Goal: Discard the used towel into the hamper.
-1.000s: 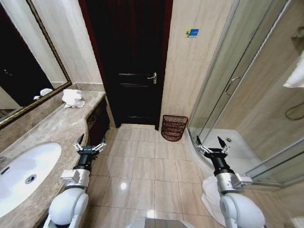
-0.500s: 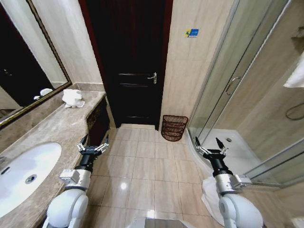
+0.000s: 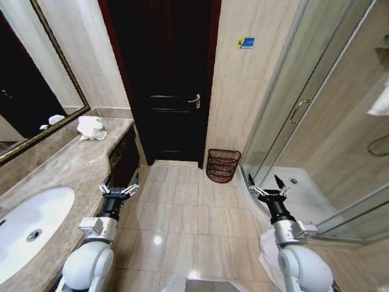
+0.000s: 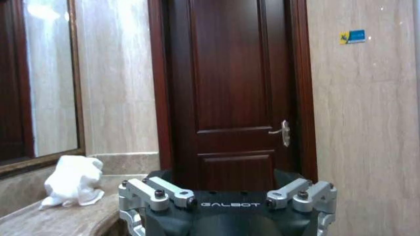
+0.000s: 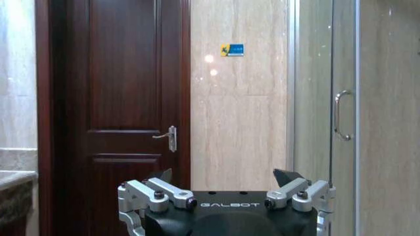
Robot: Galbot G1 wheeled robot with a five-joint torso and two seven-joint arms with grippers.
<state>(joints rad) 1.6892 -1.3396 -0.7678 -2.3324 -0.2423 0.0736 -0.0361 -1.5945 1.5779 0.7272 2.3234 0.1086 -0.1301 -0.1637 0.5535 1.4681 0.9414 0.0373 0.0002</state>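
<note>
Since the earlier frames the whole head view had slid a little as I crept the base forward, while the left gripper (image 3: 119, 187) and right gripper (image 3: 264, 187) kept their raised, spread-fingered, empty pose by the counter's edge and over the shower tray's edge. The white towel (image 3: 90, 127) lay crumpled on the marble counter (image 3: 61, 164), well ahead and to the left of the left gripper, and the hamper (image 3: 222, 165) stood against the wall between the two grippers, farther on. I judged it best to close on the counter squarely before reaching, so the left arm could come down over the towel's bulk.

"GALBOT" stands on the left pincer (image 4: 226, 194) housing and the right pincer (image 5: 226, 189) housing.
</note>
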